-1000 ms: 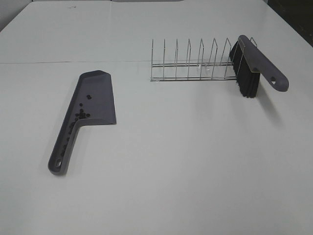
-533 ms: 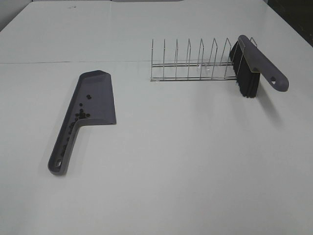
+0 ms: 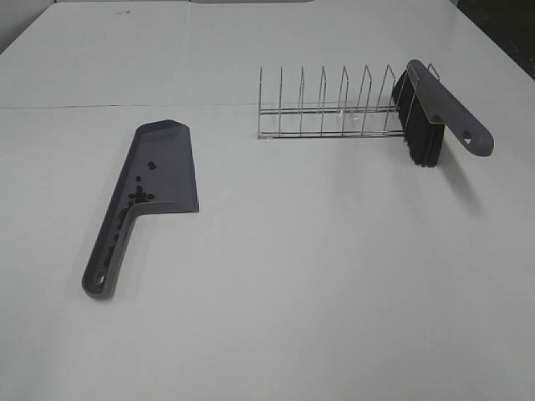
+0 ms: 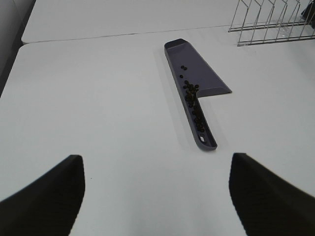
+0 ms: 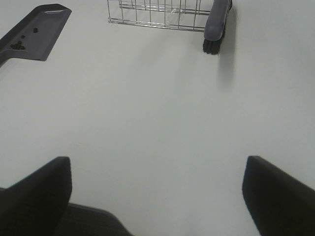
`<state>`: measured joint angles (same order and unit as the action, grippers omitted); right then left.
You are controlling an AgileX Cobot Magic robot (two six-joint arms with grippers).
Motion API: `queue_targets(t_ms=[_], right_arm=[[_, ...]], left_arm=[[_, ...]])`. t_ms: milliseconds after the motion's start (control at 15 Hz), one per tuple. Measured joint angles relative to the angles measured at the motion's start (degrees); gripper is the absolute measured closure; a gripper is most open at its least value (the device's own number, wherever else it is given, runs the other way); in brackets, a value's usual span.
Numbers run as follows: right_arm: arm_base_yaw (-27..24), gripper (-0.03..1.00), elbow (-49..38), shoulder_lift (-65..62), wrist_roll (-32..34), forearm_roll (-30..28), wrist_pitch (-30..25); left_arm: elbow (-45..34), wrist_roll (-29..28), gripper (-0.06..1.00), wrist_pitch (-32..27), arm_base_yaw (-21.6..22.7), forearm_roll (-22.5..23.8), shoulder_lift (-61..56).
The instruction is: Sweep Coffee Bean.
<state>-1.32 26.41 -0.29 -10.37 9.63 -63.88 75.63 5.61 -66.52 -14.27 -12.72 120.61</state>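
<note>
A grey dustpan point(image 3: 159, 167) lies on the white table at the left, handle toward the front. Several coffee beans point(image 3: 139, 195) lie inside it, near the handle's root and along the handle channel. It also shows in the left wrist view point(image 4: 197, 78) with the beans point(image 4: 192, 93), and in the right wrist view point(image 5: 34, 34). A grey brush point(image 3: 439, 113) with black bristles point(image 3: 418, 138) leans on the wire rack's right end. My left gripper point(image 4: 156, 196) is open and empty, well short of the dustpan. My right gripper point(image 5: 156, 196) is open and empty, far from the brush point(image 5: 216, 24). Neither gripper shows in the exterior view.
A chrome wire rack point(image 3: 330, 109) with several upright dividers stands at the back centre-right. It also shows in the left wrist view point(image 4: 270, 22) and the right wrist view point(image 5: 157, 12). A seam crosses the table point(image 3: 267, 317) behind the dustpan.
</note>
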Motion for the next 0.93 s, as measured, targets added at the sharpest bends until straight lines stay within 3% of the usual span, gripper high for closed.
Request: queue_targets(t_ms=[933], right_arm=[[0.0,0.18,0.0,0.0,0.0,0.0,0.0]], left_arm=[[0.0,0.0,0.63,0.0,0.0,0.0,0.0]])
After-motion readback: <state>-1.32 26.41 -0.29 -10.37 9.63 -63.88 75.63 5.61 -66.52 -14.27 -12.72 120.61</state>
